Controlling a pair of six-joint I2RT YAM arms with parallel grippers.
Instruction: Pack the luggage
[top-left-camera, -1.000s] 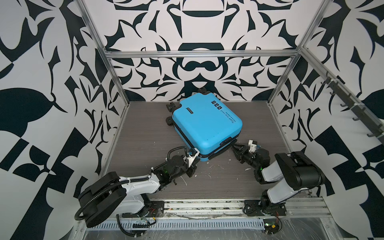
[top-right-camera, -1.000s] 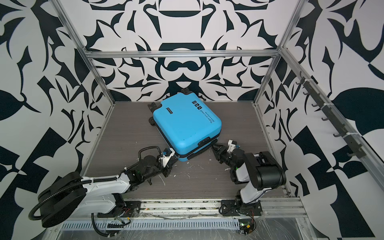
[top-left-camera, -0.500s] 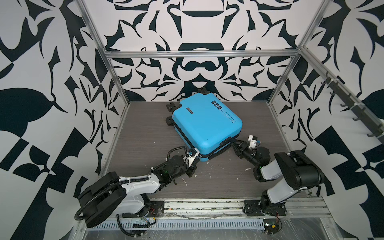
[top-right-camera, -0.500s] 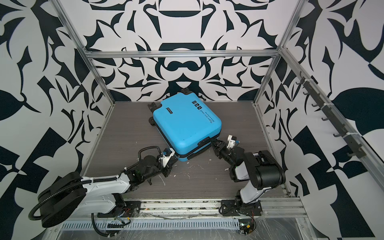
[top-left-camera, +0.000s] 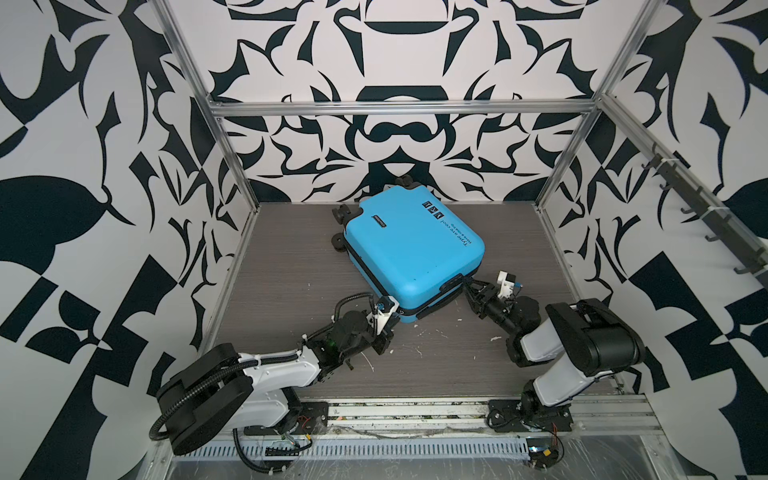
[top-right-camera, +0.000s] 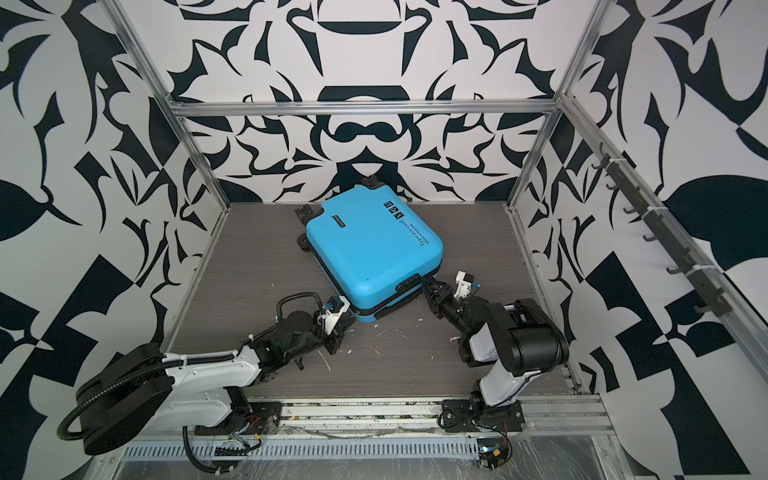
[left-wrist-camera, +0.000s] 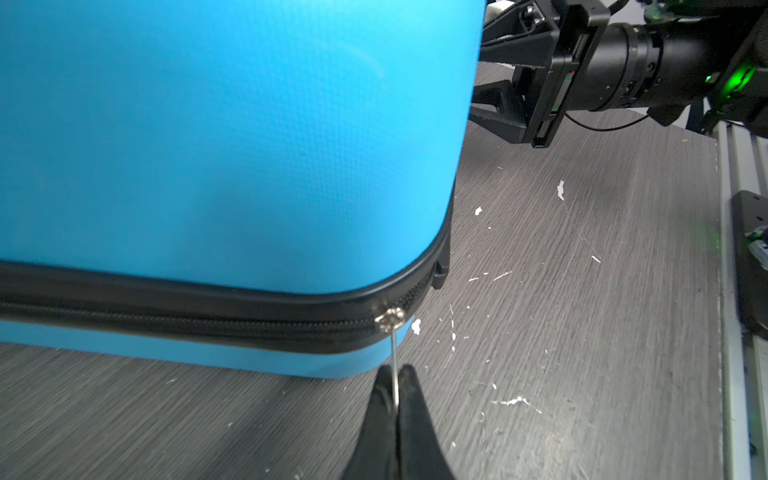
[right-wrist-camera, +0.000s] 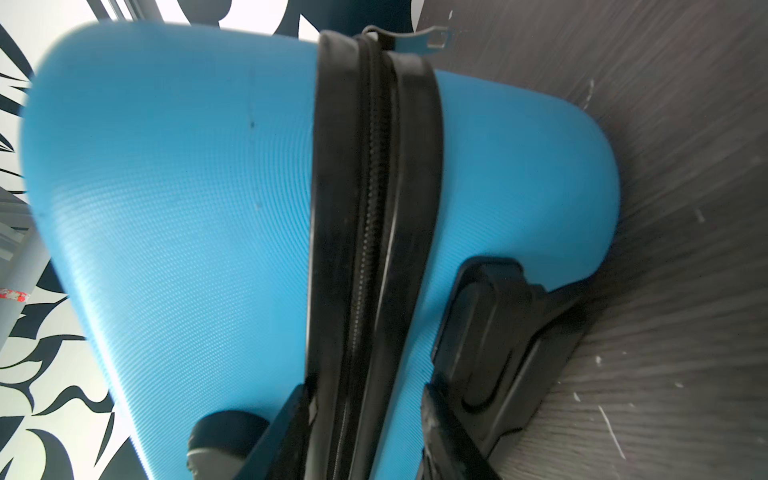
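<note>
luggage (top-left-camera: 415, 253) blocking the middle, bare table (top-left-camera: 291, 266) open either side

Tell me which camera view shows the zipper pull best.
The left wrist view: the zipper pull sits sharp at the suitcase corner, its tab pinched in the left gripper jaws. In both top views it cannot be made out. Right wrist view: zipper band, not this pull.

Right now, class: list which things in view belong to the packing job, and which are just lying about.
Job:
- suitcase
- zip pull, pinched in the shut left gripper
- right gripper, jaws apart astride the zip band

Lying about:
- white flecks on the table
- hook rail
</note>
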